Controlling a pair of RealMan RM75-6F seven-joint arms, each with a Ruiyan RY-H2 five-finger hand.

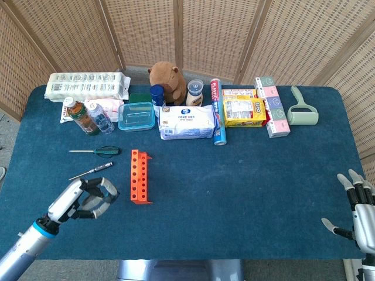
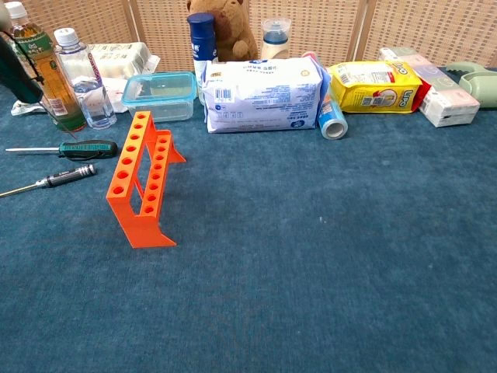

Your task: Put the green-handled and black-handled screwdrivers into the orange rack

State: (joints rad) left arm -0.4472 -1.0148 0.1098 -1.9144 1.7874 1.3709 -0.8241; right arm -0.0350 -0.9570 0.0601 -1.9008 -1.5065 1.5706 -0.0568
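The blue surface (image 1: 234,193) carries a crowded row of goods along its far edge, which leaves the middle and near parts free as working room. Among that row the white wipes pack (image 1: 187,122) lies flat near the middle, with the brown plush toy (image 1: 167,79) sitting behind it and the clear lidded box (image 1: 136,116) to its left; none of these belongs to the task, and they sit well apart from the tools.

The orange rack (image 1: 139,175) stands upright on its feet in the left half of the surface, its row of holes facing up so that a shaft can drop in from above. Every hole appears empty, so neither tool is placed yet.

The left hand (image 1: 88,198) hovers by the near-left part of the surface, just beside the rack's near end, fingers curled loosely with a gap between them and nothing held. The right hand (image 1: 356,212) hangs off the near-right corner, fingers spread and empty, out of the way.

The green-handled screwdriver (image 1: 96,151) lies flat left of the rack's far end, handle toward the rack and shaft pointing to the left edge. The black-handled screwdriver (image 1: 91,171) lies just nearer, slanted, between the green one and the left hand, so it looks the easier first pick.
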